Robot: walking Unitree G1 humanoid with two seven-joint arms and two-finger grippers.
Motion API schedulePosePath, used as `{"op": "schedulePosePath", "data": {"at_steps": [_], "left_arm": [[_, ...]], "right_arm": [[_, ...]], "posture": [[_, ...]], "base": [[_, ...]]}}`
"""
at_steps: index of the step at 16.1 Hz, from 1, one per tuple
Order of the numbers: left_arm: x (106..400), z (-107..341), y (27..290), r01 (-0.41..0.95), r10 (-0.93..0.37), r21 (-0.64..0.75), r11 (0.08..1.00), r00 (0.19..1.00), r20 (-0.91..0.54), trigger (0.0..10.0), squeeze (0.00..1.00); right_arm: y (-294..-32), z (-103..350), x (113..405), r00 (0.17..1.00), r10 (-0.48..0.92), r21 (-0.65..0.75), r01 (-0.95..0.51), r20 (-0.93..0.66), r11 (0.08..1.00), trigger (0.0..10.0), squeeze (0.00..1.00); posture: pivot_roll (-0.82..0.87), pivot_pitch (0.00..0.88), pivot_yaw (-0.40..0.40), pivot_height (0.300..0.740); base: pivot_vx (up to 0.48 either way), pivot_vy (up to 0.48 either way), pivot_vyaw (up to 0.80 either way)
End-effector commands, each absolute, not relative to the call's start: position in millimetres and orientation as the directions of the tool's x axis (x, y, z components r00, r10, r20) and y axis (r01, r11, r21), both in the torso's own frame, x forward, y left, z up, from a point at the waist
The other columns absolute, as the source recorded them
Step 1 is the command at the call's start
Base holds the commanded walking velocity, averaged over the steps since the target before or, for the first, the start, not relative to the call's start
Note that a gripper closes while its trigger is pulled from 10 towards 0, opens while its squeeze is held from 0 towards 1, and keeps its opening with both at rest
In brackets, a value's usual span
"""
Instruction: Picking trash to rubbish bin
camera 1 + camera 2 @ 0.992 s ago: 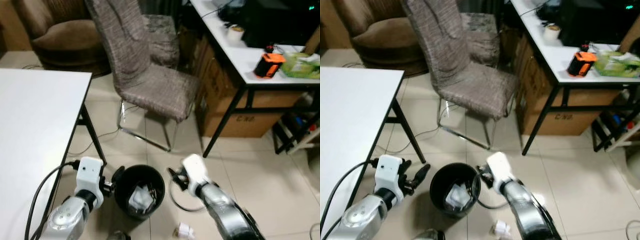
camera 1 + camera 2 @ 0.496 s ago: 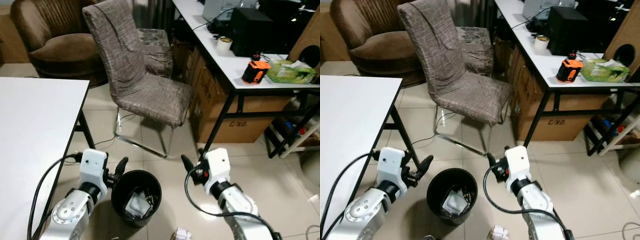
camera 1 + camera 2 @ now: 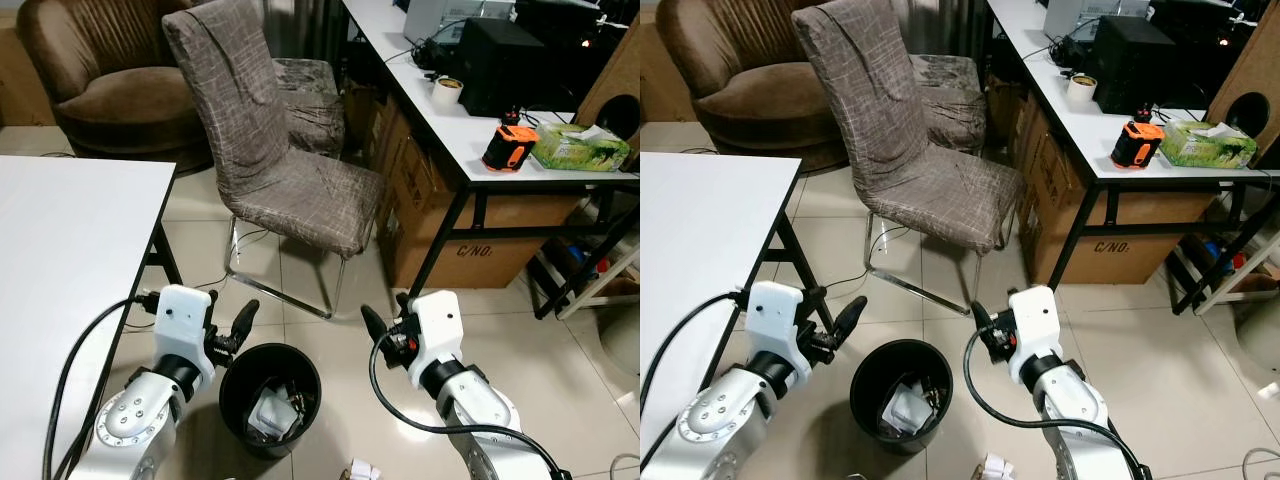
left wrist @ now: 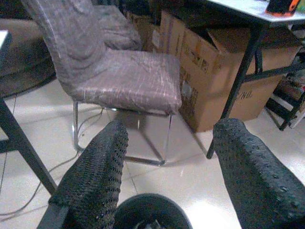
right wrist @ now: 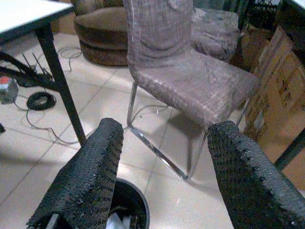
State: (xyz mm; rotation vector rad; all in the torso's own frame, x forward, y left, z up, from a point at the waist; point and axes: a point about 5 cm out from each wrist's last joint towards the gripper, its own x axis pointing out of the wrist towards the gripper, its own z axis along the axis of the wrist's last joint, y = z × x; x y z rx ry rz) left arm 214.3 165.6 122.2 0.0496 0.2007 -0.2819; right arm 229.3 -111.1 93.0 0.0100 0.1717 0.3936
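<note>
A black round rubbish bin (image 3: 270, 397) stands on the tiled floor between my two arms, with crumpled white trash (image 3: 265, 413) lying inside it. Another white scrap (image 3: 361, 469) lies on the floor at the picture's lower edge, right of the bin. My left gripper (image 3: 241, 320) hovers just above the bin's left rim, open with nothing held. My right gripper (image 3: 372, 325) hangs to the right of the bin, also open and empty. Each wrist view looks past its two black fingers (image 4: 95, 176) (image 5: 90, 171) at the bin's rim (image 4: 150, 210) and the chair.
A grey fabric chair (image 3: 280, 170) with chrome legs stands just beyond the bin. A white table (image 3: 60, 280) with black legs is on the left. On the right, a white desk (image 3: 480, 120) carries an orange device and a tissue box, with cardboard boxes (image 3: 440, 220) beneath. A brown armchair (image 3: 110, 80) sits far left.
The camera has risen and tilted up, so the scene shifted down. My right gripper rose from beside the bin's right rim. Both arms lifted slightly.
</note>
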Motion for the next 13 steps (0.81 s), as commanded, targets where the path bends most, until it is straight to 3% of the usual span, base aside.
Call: {"op": "schedulePosePath", "data": {"at_steps": [1, 13], "left_arm": [[216.9, 133.0, 165.3, 0.282, -0.272, 0.037, 0.959, 0.946, -0.173, 10.0, 0.00], [229.5, 158.8, 170.3, 0.268, -0.258, 0.074, 0.961, 0.959, -0.118, 10.0, 0.00]], "right_arm": [[-109.9, 106.5, 233.5, 0.917, 0.384, 0.043, -0.381, -0.112, 0.923, 10.0, 0.00], [-108.9, 126.2, 247.2, 0.925, 0.376, 0.061, -0.372, -0.057, 0.926, 10.0, 0.00]], "posture": [[0.01, 0.000, -0.051, 0.740], [0.03, 0.000, -0.043, 0.740]], "base": [[0.000, 0.000, 0.00], [-0.307, 0.000, 0.00]]}}
